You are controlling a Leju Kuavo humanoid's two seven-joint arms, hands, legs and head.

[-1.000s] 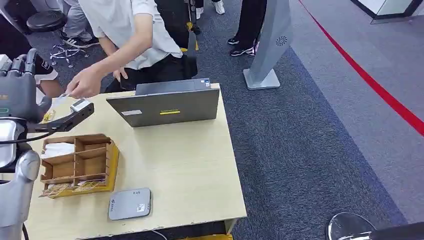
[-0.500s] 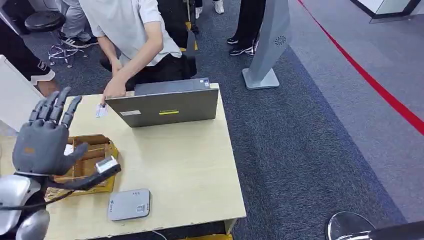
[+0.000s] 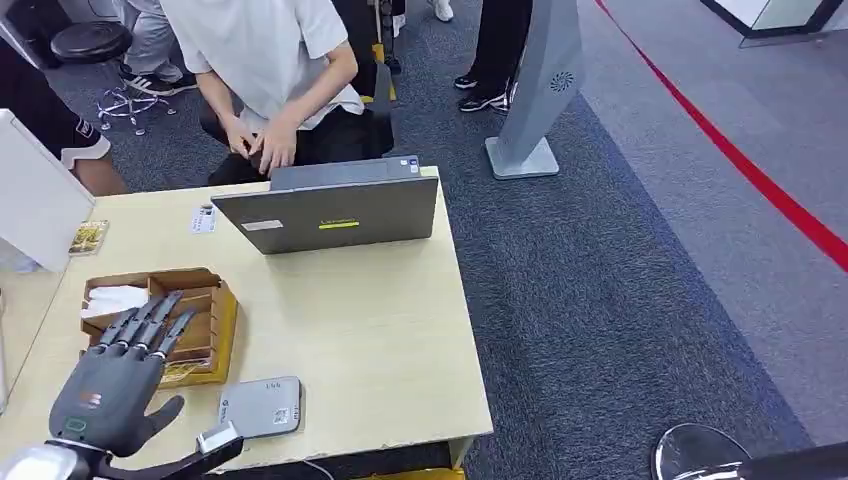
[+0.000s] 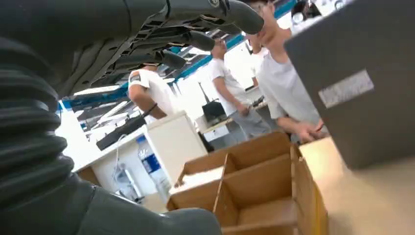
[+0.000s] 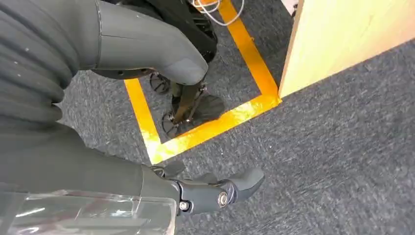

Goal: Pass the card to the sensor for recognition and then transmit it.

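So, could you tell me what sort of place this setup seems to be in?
Probably an indoor demo or exhibition hall: grey carpet, a red barrier belt, a freestanding kiosk stand, and people gathered around a wooden table holding a laptop.

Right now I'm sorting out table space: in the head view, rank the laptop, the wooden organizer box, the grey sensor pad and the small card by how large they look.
1. laptop
2. wooden organizer box
3. grey sensor pad, though it looks enlarged, lying nearest the camera
4. small card
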